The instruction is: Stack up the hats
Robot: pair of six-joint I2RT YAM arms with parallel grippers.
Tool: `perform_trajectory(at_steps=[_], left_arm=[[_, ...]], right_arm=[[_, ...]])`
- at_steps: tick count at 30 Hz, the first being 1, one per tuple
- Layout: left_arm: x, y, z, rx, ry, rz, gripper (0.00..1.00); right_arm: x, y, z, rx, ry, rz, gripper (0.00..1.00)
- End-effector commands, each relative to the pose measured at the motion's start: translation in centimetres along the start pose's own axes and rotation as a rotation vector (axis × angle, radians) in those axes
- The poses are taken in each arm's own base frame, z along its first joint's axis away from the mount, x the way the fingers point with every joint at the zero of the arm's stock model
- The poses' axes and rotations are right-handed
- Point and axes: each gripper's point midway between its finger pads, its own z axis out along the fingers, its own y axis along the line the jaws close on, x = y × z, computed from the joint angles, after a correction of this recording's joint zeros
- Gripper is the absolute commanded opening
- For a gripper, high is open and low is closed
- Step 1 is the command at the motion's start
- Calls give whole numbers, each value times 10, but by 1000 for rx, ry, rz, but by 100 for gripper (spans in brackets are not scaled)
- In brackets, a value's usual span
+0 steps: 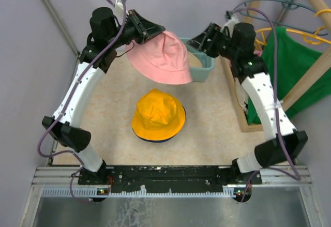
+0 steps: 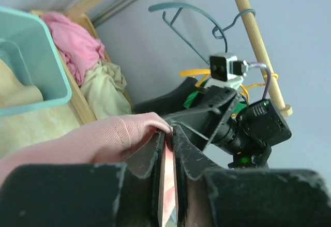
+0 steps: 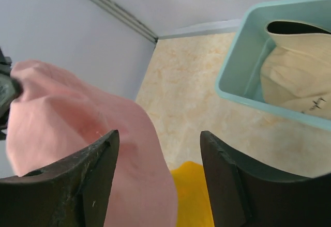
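Note:
My left gripper (image 1: pixel 154 34) is shut on the edge of the pink hat (image 1: pixel 163 59), which hangs in the air over the back of the table. In the left wrist view the pink hat (image 2: pixel 93 144) is pinched between the jaws of the left gripper (image 2: pixel 169 131). My right gripper (image 1: pixel 199 43) stands open beside the hat. In the right wrist view the pink hat (image 3: pixel 67 123) lies against the left finger of the right gripper (image 3: pixel 158 139), ungripped. The yellow hat (image 1: pixel 158 114) sits mid-table on a navy hat, whose brim (image 1: pixel 155 140) peeks out. The beige hat (image 3: pixel 295 72) lies in the teal bin (image 3: pixel 232 82).
The teal bin (image 1: pixel 202 72) stands at the back of the table, behind the pink hat. A wooden crate (image 1: pixel 239 108) with cloths runs along the right edge. A green shirt (image 1: pixel 295 66) hangs on a wooden rack (image 1: pixel 310 72) at far right. Walls close in left and back.

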Motion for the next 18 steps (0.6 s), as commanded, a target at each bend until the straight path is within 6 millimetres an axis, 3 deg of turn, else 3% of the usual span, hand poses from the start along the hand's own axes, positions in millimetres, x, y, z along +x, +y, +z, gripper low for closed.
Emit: perform_trajectory(at_steps=[1, 4, 11, 18], left_arm=[[10, -11, -11, 46, 124, -109, 15], [12, -17, -15, 69, 143, -139, 14], [12, -22, -13, 108, 161, -147, 13], [12, -30, -14, 144, 178, -163, 12]], right_arm=[[-17, -3, -53, -68, -102, 6, 64], [7, -13, -63, -134, -47, 176, 64], [56, -10, -85, -324, 53, 623, 65], [79, -18, -96, -432, 49, 825, 66]])
